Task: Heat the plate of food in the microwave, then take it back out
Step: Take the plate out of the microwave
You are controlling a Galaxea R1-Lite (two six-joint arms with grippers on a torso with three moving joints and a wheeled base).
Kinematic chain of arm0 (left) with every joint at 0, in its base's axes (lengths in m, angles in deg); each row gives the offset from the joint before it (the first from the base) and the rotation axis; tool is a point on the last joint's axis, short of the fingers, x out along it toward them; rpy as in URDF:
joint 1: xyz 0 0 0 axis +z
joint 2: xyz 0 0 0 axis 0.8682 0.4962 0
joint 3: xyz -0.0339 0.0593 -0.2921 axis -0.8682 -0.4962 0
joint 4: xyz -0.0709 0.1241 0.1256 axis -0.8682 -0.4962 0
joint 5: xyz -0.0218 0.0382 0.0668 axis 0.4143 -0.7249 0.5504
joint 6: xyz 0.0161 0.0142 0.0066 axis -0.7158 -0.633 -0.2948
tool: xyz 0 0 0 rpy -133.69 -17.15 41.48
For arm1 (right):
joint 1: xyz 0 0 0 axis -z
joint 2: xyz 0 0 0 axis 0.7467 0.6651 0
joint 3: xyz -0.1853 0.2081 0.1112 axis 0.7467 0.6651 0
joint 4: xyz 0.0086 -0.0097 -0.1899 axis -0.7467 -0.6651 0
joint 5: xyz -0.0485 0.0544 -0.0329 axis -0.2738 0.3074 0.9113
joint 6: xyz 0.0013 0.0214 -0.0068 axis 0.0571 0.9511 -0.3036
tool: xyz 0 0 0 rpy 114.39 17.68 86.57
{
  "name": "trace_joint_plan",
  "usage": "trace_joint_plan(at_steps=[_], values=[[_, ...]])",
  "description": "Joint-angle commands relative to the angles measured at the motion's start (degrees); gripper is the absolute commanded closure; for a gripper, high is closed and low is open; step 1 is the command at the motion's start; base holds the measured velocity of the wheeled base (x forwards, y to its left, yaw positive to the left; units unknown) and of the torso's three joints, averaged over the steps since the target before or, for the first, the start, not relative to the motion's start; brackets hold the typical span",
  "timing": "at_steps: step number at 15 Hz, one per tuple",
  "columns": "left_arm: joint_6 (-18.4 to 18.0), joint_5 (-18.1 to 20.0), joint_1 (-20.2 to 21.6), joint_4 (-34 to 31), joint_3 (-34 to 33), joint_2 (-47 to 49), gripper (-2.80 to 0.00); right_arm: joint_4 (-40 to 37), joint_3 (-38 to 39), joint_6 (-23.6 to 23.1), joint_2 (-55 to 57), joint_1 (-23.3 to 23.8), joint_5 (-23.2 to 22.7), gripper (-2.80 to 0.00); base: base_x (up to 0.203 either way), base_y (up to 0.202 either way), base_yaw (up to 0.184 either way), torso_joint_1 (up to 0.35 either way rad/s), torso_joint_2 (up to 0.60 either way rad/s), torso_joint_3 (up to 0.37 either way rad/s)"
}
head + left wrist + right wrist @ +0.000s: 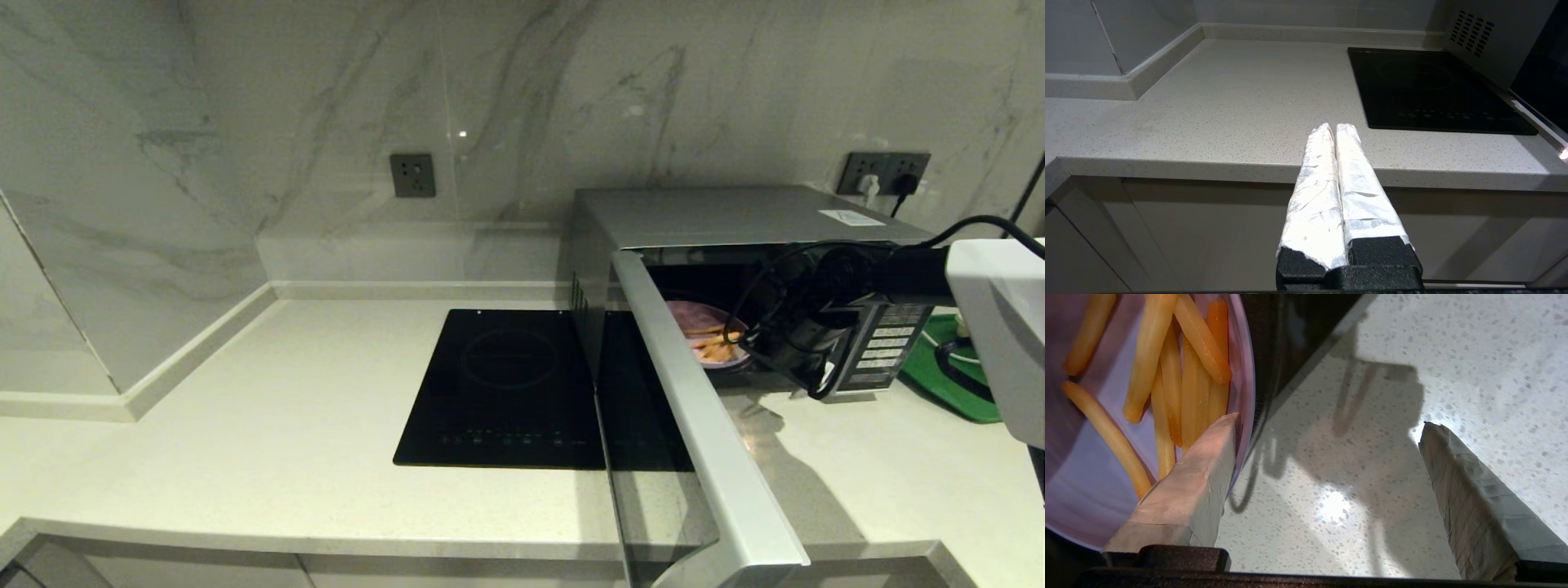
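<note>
You see: speckled matt stone counter; beside it glossy black glass cooktop; brushed silver metal microwave; smooth glossy plate of food; tape-wrapped end effector fingers.

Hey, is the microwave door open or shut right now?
Open. The microwave door swings out over the counter, and the plate of food shows inside the cavity.

The right arm reaches in from the right to the mouth of the microwave, its right tool spread wide with one finger over the plate's rim, while the left tool, fingers pressed together, hangs parked well apart from the microwave.
</note>
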Motion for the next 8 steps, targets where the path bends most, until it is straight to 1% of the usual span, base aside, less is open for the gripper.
trace_joint_plan(at_steps=[1, 8], values=[[0.02, -0.02, 0.0, 0.02, -0.01, 0.0, 0.0, -0.71, 0.06, 0.3, -0.05, -0.01, 0.19, -2.8, 0.0, 0.0, 0.0, 0.0, 0.0, 0.0], [0.02, -0.02, 0.0, 0.02, -0.01, 0.0, 0.0, -0.55, -0.26, 0.13, -0.38, 0.16, 0.86, -2.8, 0.0, 0.0, 0.0, 0.0, 0.0, 0.0]])
